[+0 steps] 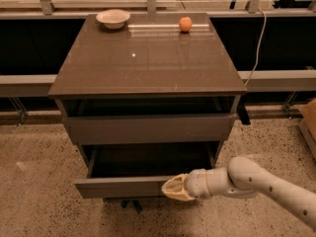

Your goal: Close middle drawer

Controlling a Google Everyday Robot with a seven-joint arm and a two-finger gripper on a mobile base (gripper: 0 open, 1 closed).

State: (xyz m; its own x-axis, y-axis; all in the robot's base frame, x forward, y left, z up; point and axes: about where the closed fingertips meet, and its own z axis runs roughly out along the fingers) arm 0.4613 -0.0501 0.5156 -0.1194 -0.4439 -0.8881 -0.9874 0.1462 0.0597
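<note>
- Camera view shows you the wide grey-brown handleless middle drawer (118,187) standing open at the cabinet's 6 o'clock side. Its slim front panel sits well forward of the carcass, and its bare dark tray is exposed behind the panel.
- The white arm's cream-tipped gripper (170,188) reaches in from 4 o'clock and sits on the outer face of that panel, right of its middle. It looks to be touching the panel or just in front of it, and the contact itself is not clear.
- The jaws are closed; nothing shows as held.
- The relation that matters: the drawer lies at 12 o'clock from the gripper, and its travel runs the same way, straight into the cabinet. The panel's long axis runs from 9 to 3 o'clock, across that travel.
- Because the gripper sits toward the 3 o'clock end, I judge that a push could skew the drawer on its runners. Keep the push aimed squarely at 12 o'clock.
- The taller-fronted grey drawer above (148,128) also stands slightly proud; leave it alone.
- On the glossy brown worktop (148,63), a pale round bowl (113,18) sits at 11 o'clock and a small orange fruit (185,23) at 1 o'clock, both well apart from the work.
</note>
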